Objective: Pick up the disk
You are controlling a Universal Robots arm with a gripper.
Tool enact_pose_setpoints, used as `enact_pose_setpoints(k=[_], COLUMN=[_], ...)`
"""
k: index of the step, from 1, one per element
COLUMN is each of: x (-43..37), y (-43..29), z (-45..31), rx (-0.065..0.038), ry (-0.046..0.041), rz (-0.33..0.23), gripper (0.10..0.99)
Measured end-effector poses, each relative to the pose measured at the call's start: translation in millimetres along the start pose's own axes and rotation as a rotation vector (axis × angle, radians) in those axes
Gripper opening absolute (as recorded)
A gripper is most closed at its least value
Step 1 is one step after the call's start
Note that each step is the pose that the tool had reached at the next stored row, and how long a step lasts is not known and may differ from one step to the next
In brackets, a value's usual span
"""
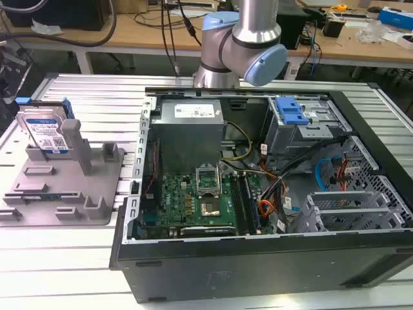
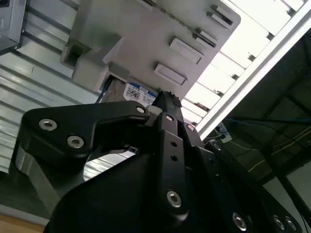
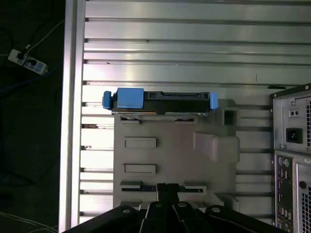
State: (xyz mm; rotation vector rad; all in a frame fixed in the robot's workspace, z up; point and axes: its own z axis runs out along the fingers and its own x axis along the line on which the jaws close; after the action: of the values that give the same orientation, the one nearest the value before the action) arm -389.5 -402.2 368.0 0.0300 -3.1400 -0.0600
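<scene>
Close to both wrist cameras, the gripper (image 3: 167, 187) has its fingers (image 2: 167, 104) pressed together, gripping nothing, over one end of the grey fixture plate (image 3: 170, 150). The disk (image 3: 165, 102) stands on edge at the plate's opposite end, well apart from the gripper. It is near the worktop (image 1: 84, 97) edge at the exterior view's left, beside the open computer case (image 1: 258, 265).

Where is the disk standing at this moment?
In the exterior view the disk stands on edge at the far end of the grey fixture plate, at the exterior view's left, apart from the open computer case.
</scene>
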Motion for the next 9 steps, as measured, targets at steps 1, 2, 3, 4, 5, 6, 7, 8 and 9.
enact_pose_setpoints(k=[1, 2, 3, 4, 5, 6, 7, 8, 9], x=[0.0, 0.0, 0.0, 0.0, 0.0, 0.0, 0.0, 0.0, 0.0], y=[0.0, 0.0, 0.0, 0.0, 0.0, 0.0, 0.0, 0.0, 0.0], z=[0.0, 0.0, 0.0, 0.0, 0.0, 0.0, 0.0, 0.0, 0.1], rx=[0.000, 0.000, 0.000, 0.000, 0.000, 0.000, 0.000, 0.000, 0.000], ry=[0.0000, 0.0000, 0.0000, 0.0000, 0.0000, 0.0000, 0.0000, -0.0001, -0.0001], rz=[0.000, 0.000, 0.000, 0.000, 0.000, 0.000, 0.000, 0.000, -0.001], gripper=[0.106, 0.106, 0.106, 0.106, 0.106, 0.106, 0.106, 0.106, 0.106])
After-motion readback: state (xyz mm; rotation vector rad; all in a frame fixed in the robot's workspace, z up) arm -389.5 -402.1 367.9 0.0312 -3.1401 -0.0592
